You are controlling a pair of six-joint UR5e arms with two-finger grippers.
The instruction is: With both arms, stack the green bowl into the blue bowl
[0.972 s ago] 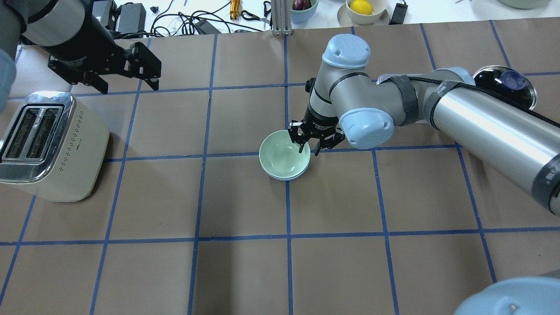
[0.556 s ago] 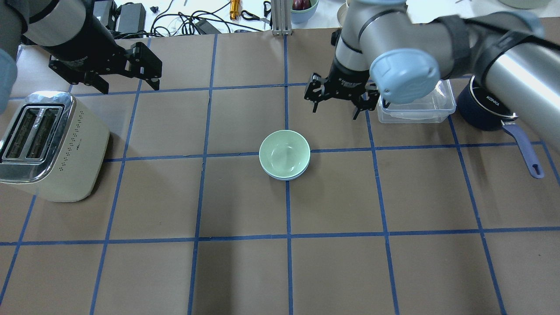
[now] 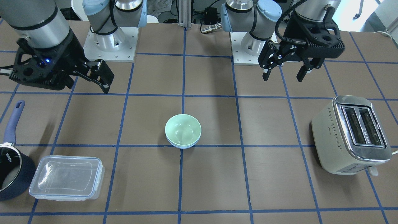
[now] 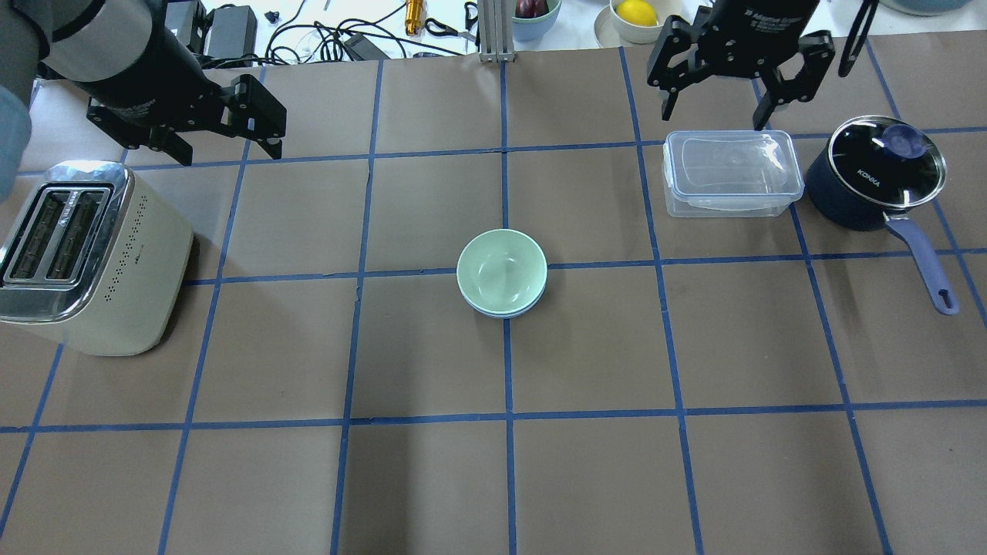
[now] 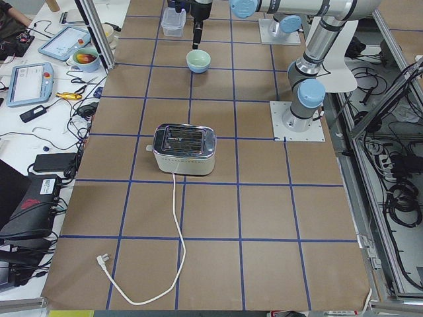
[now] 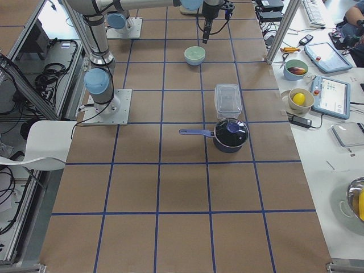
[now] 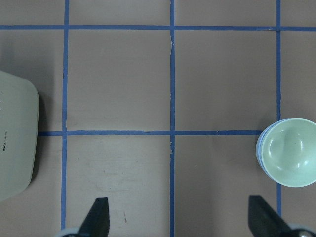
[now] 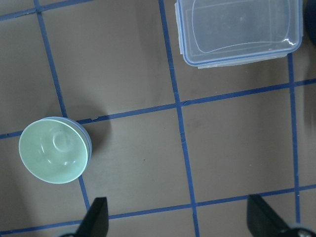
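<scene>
The green bowl (image 4: 501, 270) sits nested inside the blue bowl (image 4: 500, 314) at the table's middle; only a thin blue rim shows beneath it. Both also show in the front view, the green bowl (image 3: 182, 130) over the blue rim (image 3: 183, 146), and in the right wrist view (image 8: 54, 153). My left gripper (image 4: 227, 146) is open and empty, high above the far left, beyond the toaster. My right gripper (image 4: 713, 116) is open and empty, high at the far right above the clear container's back edge. Both are well away from the bowls.
A cream toaster (image 4: 85, 254) stands at the left edge. A lidded clear plastic container (image 4: 729, 171) and a dark blue saucepan with a glass lid (image 4: 875, 181) stand at the far right. Cables, tools and fruit bowls (image 4: 638, 15) lie beyond the far edge.
My right gripper has left the green bowl's rim, risen and drawn back to the far right. The bowls stay nested and still. The left arm has not moved.
</scene>
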